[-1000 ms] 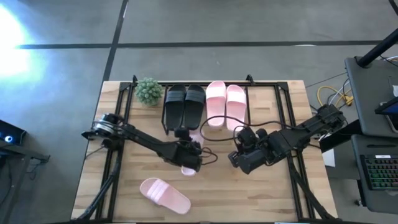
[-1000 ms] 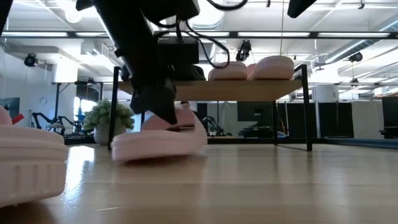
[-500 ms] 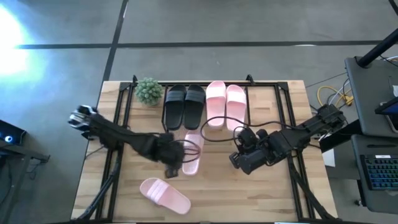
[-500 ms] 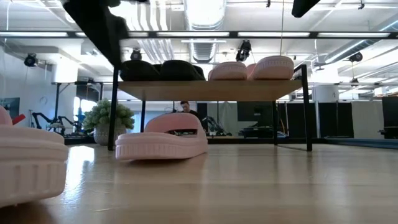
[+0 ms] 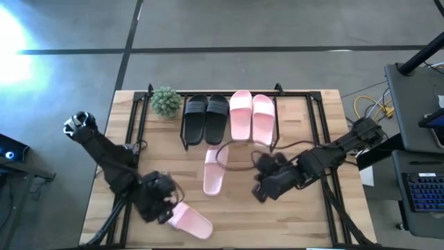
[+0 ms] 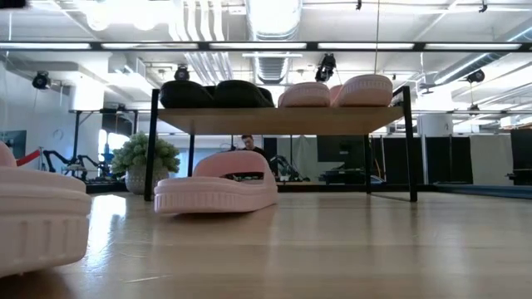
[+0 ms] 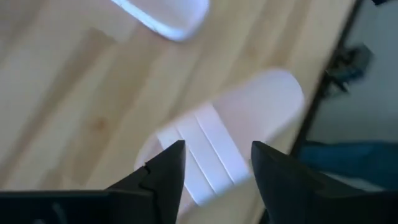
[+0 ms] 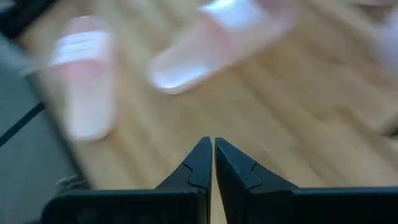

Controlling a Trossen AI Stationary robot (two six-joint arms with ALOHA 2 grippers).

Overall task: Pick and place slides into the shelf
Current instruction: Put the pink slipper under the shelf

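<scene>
Hovering over the pink slide at the table's near edge [image 5: 184, 218], the left gripper [image 5: 161, 207] is seen with its fingers spread and nothing between them, the sandal's wide strap framed in the gap in the left wrist view [image 7: 214, 149]. A second pink slide [image 5: 214, 167] is left lying on the tabletop [image 5: 305, 222] just in front of the shelf [image 5: 288, 97], toe toward it, and is not yet stowed. On the shelf's wooden top, two black slides [image 5: 206, 114] and two pink slides [image 5: 251, 114] are lined up side by side. The right gripper [image 5: 265, 189] is held raised near the middle of the table with its fingers pressed together on nothing, close beside the loose pink slide. A small potted plant [image 5: 166, 101] is placed at the shelf's left end.

Trouble is judged most likely at the table edge: the near slide lies at an angle close to the rim, and a descent that is off centre could push it over the side instead of catching the strap. A cable [image 5: 239, 167] is draped by the middle slide and could be snagged when that sandal is lifted
</scene>
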